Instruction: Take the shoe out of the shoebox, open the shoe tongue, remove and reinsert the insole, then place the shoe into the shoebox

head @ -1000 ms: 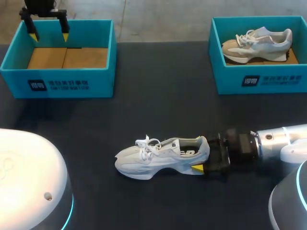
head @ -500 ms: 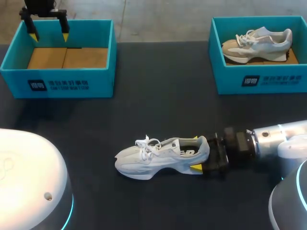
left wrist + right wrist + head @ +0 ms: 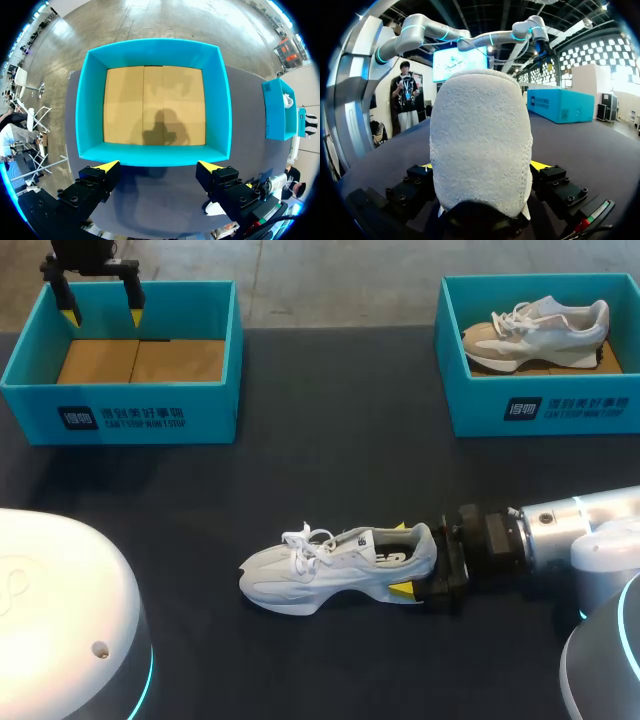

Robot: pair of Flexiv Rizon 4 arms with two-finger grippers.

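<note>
One shoe (image 3: 335,565) sits out on the table (image 3: 330,440); right pincer (image 3: 401,559) straddles its heel (image 3: 422,545), grip unclear, while left pincer (image 3: 102,315) hangs wide over the box (image 3: 120,410). Next up, probably: steady it, open the tongue (image 3: 340,540).

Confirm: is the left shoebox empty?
Empty. Left shoebox shows only its bare cardboard floor; the white shoe lies on the table.

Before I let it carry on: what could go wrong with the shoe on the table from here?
The right hand is at the heel of the shoe only; lifted from there, the long toe end might sag or twist loose. The left hand hangs open over the empty box, well away, so nothing steadies the shoe; a push at the heel could slide it along the table.
</note>
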